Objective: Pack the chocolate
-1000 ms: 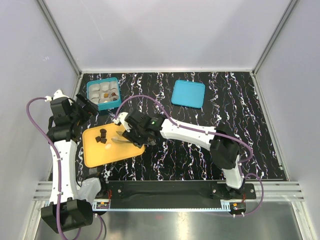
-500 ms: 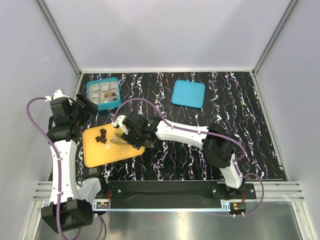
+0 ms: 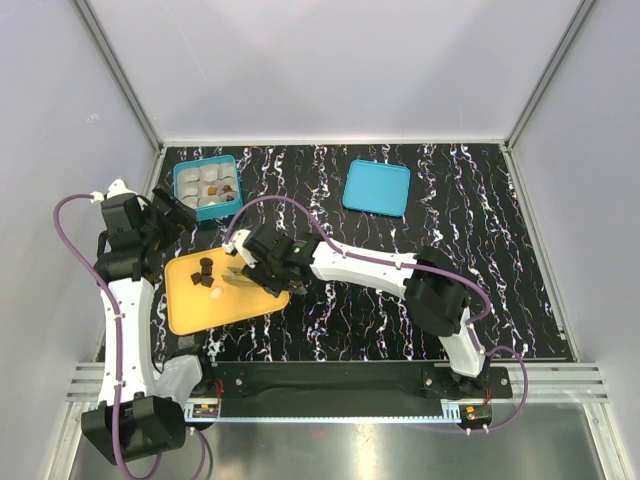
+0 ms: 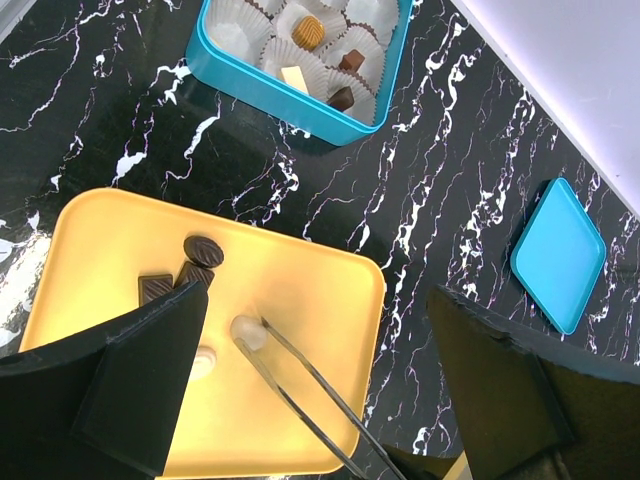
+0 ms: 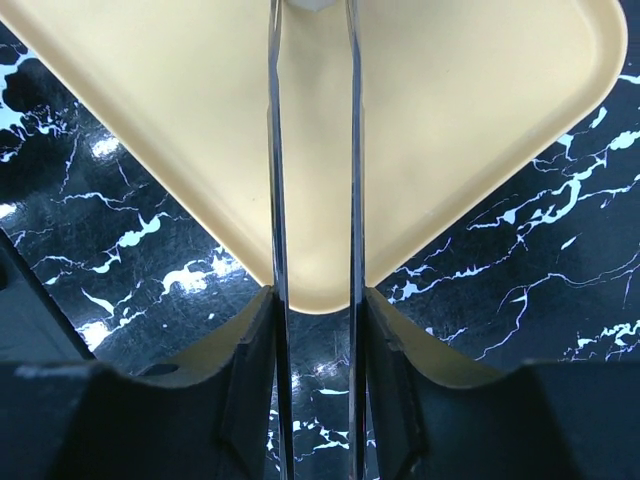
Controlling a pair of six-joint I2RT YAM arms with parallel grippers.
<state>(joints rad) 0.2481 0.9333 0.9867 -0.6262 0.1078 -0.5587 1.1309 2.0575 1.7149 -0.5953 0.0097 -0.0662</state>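
Observation:
An orange tray (image 3: 215, 305) lies at the table's front left with dark chocolate pieces (image 3: 203, 272) on it. My right gripper (image 3: 262, 268) is shut on metal tweezers (image 5: 275, 200), its fingers (image 5: 245, 380) pressing both arms. The tweezer tips (image 4: 240, 335) sit either side of a cream-white chocolate (image 4: 248, 331) on the tray (image 4: 320, 300); a second cream piece (image 4: 204, 358) lies beside it, partly hidden by my left finger. Dark pieces (image 4: 203, 250) rest further left. My left gripper (image 4: 315, 390) hangs open behind the tray's back left corner, holding nothing.
A teal box (image 3: 207, 185) with paper cups stands at the back left, and a few cups hold chocolates (image 4: 308, 30). The flat teal lid (image 3: 376, 187) lies at the back centre. The right arm reaches across the table's middle toward the tray.
The right gripper has shifted slightly left over the tray, and the tweezer arms have drawn closer together around the cream-white piece. The left arm has not moved.

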